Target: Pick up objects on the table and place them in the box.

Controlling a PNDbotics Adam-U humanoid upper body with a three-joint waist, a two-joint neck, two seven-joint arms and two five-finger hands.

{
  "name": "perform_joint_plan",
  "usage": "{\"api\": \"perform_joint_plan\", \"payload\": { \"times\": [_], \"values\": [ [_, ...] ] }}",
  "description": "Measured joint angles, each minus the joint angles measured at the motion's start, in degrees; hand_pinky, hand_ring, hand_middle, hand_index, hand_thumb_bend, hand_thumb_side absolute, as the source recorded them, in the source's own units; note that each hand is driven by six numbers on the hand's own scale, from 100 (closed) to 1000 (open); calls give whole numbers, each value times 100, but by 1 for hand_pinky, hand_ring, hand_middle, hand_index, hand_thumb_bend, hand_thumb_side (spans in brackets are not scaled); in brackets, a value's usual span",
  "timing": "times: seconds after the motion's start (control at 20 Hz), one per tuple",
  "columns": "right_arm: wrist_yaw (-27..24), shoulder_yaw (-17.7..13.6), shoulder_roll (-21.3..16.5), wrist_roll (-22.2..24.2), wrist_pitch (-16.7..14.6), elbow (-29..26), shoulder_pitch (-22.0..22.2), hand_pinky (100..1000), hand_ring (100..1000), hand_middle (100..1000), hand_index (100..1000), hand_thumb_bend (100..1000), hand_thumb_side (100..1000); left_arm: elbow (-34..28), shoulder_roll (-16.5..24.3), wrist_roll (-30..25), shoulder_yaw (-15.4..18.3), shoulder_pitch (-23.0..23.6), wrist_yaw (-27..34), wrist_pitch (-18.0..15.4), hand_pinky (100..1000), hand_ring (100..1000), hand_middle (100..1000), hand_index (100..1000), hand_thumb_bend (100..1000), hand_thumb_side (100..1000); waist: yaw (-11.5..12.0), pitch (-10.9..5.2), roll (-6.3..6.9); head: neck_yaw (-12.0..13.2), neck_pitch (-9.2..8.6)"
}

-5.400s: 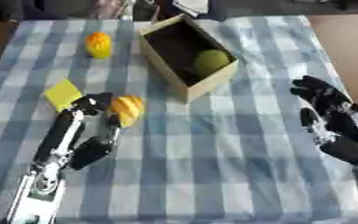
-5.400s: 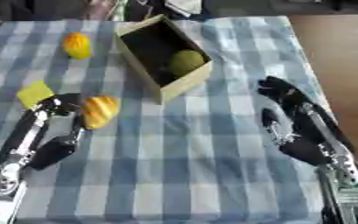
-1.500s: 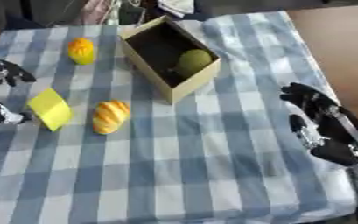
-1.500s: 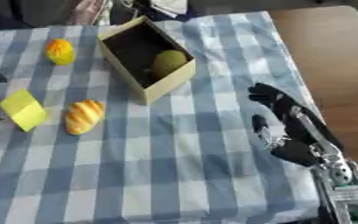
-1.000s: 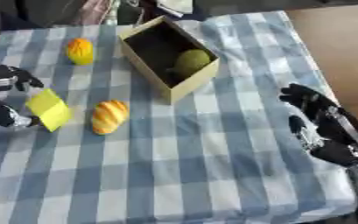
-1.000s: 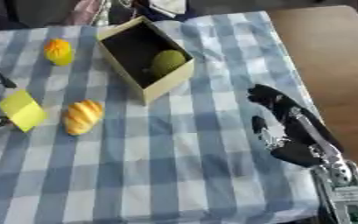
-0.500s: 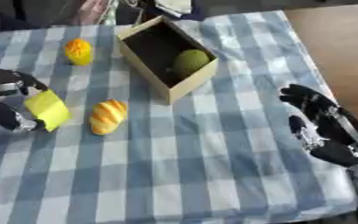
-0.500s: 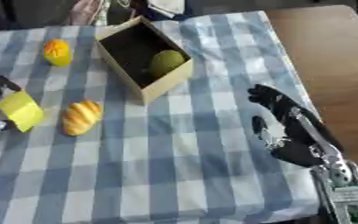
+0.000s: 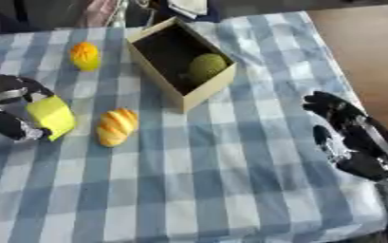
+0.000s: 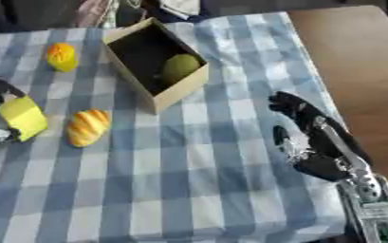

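The left hand point(image 9: 10, 111) has its fingers and thumb curled around the yellow block point(image 9: 51, 116) at the left edge of the worktop point(image 9: 230, 190), fingers on the far side and thumb on the near side, but it isn't clamped on yet. My worry is that the block is a flat, smooth-looking wedge sitting tilted in the open hand, so it could pivot or squirt out on the way over to the box point(image 9: 180, 64). The bread roll point(image 9: 115, 126) lies just beside the block on its right, close enough that a low swing could knock it. The box is a plain cardboard thing with thin walls, set at an angle at the far middle, and a clipped rim could shove it along the checked blue-and-white cloth point(image 9: 189, 156), which looks soft and a bit wrinkly. There's already a dull green round fruit point(image 9: 207, 66) inside, toward the right end, so the free room is at the far-left end. An orange, bumpy-looking fruit point(image 9: 85, 55) sits far left, still out on the cloth. The right hand point(image 9: 346, 137) rests idle at the right edge, fingers relaxed and apart, holding nothing.
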Motion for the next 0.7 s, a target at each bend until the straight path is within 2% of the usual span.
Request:
{"api": "perform_joint_plan", "payload": {
  "times": [0.3, 0.7],
  "values": [
    [0, 0, 1, 6, 6, 0, 0, 1000, 909, 890, 954, 100, 371, -239, 1, 169, 26, 5, 160, 19, 804, 800, 925, 965, 379, 479, 6, 0, 0, -1, 0],
    [0, 0, 2, 10, 8, 0, 0, 1000, 910, 889, 954, 100, 370, -292, 1, -146, -75, 19, 127, -110, 793, 789, 941, 967, 406, 483, -13, 0, 0, -1, 0]
  ]
}}
